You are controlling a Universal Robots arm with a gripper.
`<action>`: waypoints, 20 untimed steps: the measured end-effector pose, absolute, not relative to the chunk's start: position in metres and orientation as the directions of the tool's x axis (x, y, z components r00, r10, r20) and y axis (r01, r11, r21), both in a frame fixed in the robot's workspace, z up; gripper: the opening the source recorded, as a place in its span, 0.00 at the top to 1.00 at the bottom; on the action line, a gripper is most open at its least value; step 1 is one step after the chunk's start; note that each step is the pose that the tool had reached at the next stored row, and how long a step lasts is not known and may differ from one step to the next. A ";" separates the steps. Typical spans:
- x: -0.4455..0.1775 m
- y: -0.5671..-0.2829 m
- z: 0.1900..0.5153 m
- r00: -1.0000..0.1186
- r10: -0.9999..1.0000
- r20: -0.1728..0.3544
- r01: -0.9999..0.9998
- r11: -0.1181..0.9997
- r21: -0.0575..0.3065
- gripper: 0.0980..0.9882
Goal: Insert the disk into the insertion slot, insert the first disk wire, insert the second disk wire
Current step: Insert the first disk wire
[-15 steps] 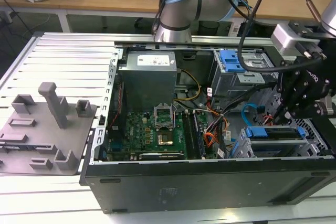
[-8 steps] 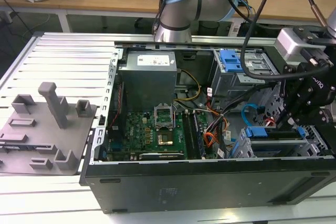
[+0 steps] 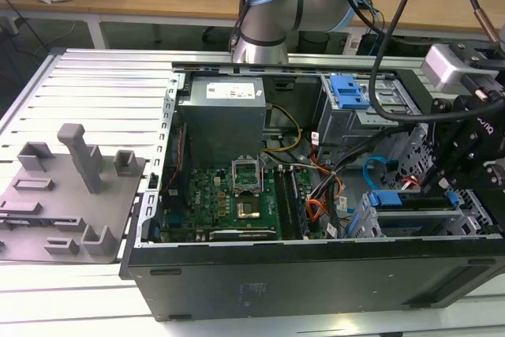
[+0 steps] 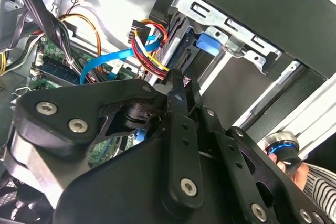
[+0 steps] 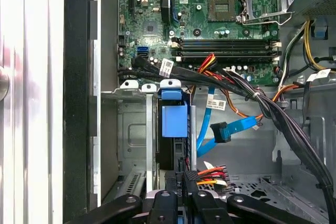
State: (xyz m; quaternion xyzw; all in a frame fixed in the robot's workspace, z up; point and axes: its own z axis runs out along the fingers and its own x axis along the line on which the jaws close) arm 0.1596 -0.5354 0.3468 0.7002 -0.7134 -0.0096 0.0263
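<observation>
Close to the disk (image 5: 174, 121), the pincer (image 5: 182, 174) pinches the first disk wire (image 5: 212, 171)

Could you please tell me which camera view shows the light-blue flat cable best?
The first wrist view: the light-blue flat cable hangs in the open beside the disk, plug included. The second wrist view shows a short stretch of it; the exterior view, a small loop.

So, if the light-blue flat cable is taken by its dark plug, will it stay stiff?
Probably not: the light-blue flat cable is thin and bends in a loop, so it likely flops. Its dark plug looks small and light, yet seems to hang free, so a push may swing it aside.
</observation>
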 end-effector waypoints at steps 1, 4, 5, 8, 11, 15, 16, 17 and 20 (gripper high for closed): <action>0.160 -0.535 0.346 -0.018 -1.000 0.024 -0.999 0.019 0.051 0.92; 0.160 -0.535 0.344 -0.018 -1.000 0.024 -0.999 0.019 0.051 0.92; 0.160 -0.535 0.343 -0.018 -1.000 0.024 -0.999 0.019 0.051 0.92; 0.160 -0.535 0.342 -0.018 -1.000 0.024 -0.999 0.019 0.051 0.92; 0.160 -0.535 0.346 -0.018 -1.000 0.024 -0.999 0.019 0.051 0.92; 0.161 -0.535 0.347 -0.018 -1.000 -0.010 -0.998 0.017 0.054 0.92; 0.163 -0.535 0.346 -0.018 -1.000 -0.011 -0.998 0.017 0.056 0.92; 0.164 -0.535 0.346 -0.018 -1.000 -0.011 -0.998 0.017 0.058 0.92; 0.167 -0.535 0.345 -0.018 -1.000 -0.011 -0.998 0.017 0.061 0.92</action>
